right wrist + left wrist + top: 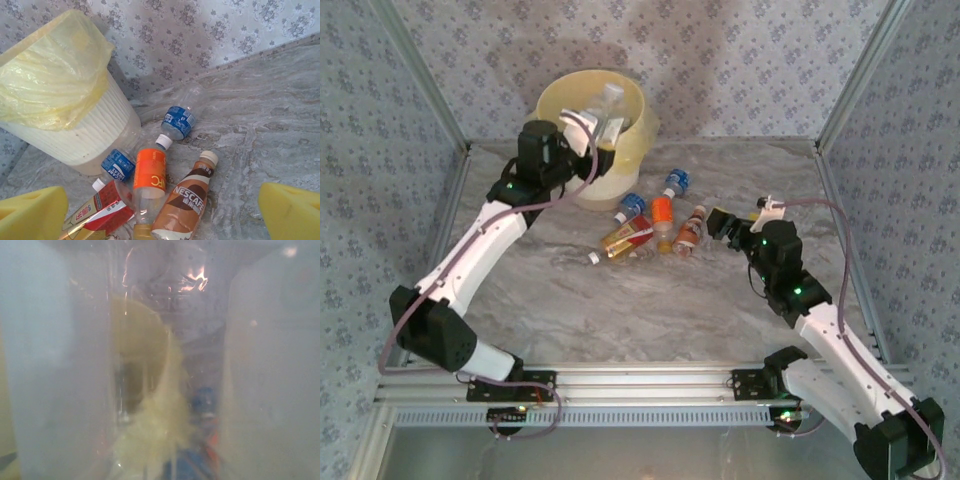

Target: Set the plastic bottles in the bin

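The right tool hangs well above the bench, its yellow pads spread wide with nothing between them; just ahead of it a loose cluster of plastic bottles lies on the marbled surface; nearest in the right wrist view is a brown Nescafé bottle with a cream cap, lying just beside an orange-labelled bottle whose yellow-orange cap points toward the tool; left of these lies a red and gold bottle; a little farther, a blue-labelled bottle sits right at the foot of the bin, and a second blue-labelled bottle, clear in the body, lies near it to the right; beyond them stands the bin, cream-yellow, ribbed on its side, with a yellowish bag folded over its rim; above its mouth the left tool pinches a clear bottle by the body; in the left wrist view that bottle is a blur close to the lens, with yellowish and blue shapes showing through it; behind the bin rises a patterned wall.
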Controlling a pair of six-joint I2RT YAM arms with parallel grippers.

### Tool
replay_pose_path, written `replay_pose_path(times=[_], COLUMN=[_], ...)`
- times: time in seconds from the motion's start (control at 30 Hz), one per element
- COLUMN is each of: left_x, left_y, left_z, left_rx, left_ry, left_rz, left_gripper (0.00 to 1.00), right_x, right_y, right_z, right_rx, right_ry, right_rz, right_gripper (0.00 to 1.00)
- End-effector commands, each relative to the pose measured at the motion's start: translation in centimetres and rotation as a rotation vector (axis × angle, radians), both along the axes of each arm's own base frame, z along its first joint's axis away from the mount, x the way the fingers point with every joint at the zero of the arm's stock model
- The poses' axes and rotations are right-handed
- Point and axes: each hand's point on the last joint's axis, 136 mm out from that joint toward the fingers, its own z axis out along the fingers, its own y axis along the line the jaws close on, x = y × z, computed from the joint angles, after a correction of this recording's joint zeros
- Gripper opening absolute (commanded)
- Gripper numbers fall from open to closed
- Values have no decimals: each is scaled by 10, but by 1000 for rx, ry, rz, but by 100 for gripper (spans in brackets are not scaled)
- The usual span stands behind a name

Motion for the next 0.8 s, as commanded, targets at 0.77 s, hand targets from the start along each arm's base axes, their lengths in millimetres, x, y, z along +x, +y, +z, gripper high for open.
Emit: replay_pose_path(times=[0.77], left_x=[82], left_y=[23], left_z=[-15], left_rx=[317], left_ry=[52], left_rz=[-146], left_gripper=[31], right_x=[-14], right_y=[-18], right_z=[-6], right_rx=[-5], right_ry=[24], right_rz=[-64], right_gripper=[100])
